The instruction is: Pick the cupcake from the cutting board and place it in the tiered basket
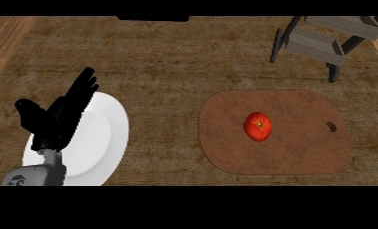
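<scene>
The left hand (57,113) shows at the lower left over a white plate (103,140), its fingers straight and spread, holding nothing. One brown cutting board (295,153) lies to the right, and on its middle sits one red round thing (258,126) that looks like a tomato rather than a cupcake. Farthest off, at the upper right, stands one grey tiered basket (317,43).

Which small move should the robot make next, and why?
Probably bring the right hand, not in view now, down toward the red object on the cutting board: nothing holds it, and the left hand rests open over the white plate.
</scene>
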You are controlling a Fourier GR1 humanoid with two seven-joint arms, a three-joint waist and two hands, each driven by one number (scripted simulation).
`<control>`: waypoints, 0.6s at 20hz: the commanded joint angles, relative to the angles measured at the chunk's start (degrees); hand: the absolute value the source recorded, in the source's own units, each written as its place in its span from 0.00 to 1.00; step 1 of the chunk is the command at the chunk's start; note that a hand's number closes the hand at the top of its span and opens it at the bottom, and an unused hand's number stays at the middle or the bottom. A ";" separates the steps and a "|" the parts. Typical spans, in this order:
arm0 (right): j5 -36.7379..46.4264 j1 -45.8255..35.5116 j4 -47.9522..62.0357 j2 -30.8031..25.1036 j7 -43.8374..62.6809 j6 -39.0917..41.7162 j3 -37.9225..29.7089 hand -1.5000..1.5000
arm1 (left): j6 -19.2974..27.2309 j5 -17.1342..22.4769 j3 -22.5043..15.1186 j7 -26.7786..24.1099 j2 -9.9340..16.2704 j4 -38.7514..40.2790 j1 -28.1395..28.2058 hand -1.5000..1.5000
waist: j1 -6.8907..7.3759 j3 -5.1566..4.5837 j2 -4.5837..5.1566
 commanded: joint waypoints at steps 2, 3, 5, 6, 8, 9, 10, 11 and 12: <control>1.69 -7.81 1.28 6.27 6.91 -2.27 3.55 1.00 | 0.20 -0.18 0.12 0.01 -0.43 -1.22 0.93 0.50 | -0.05 0.04 0.00; 0.06 -9.12 -1.78 8.55 11.20 -1.96 2.91 1.00 | -2.86 2.10 2.52 -0.59 2.40 -1.08 2.09 0.50 | -0.45 0.00 -0.28; 2.82 -11.27 1.77 9.38 11.38 -3.70 5.05 1.00 | -0.87 0.18 0.71 0.96 0.71 -1.47 1.24 0.50 | -0.21 0.04 0.00; 2.04 -10.66 0.56 10.51 12.64 -3.50 4.69 1.00 | -0.27 0.18 0.86 1.15 0.29 -2.47 1.14 0.50 | -0.71 0.06 -0.16; 2.65 -12.67 1.55 11.52 15.43 -3.40 5.31 1.00 | 0.30 0.20 1.23 2.29 0.08 -1.25 -1.27 0.50 | -0.90 0.05 -0.14; 2.97 -11.28 1.22 12.43 13.79 -4.40 5.70 1.00 | 0.48 -0.90 0.12 0.70 -0.98 -0.13 -0.64 0.50 | -1.06 0.07 -0.11; 3.85 -10.97 1.59 13.05 13.87 -4.35 6.74 1.00 | 0.13 -1.68 0.79 -3.55 -0.93 2.58 1.25 0.50 | -1.00 0.05 -0.04; 4.37 -14.30 4.47 12.71 15.74 -4.45 6.53 1.00 | -1.01 0.51 1.36 1.45 0.54 -1.45 -0.40 0.50 | -0.44 0.07 0.00; 4.52 -11.03 2.08 15.84 15.85 -6.62 7.26 1.00 | -1.74 0.12 2.20 -2.31 0.73 2.46 0.15 0.50 | -1.02 0.05 -0.06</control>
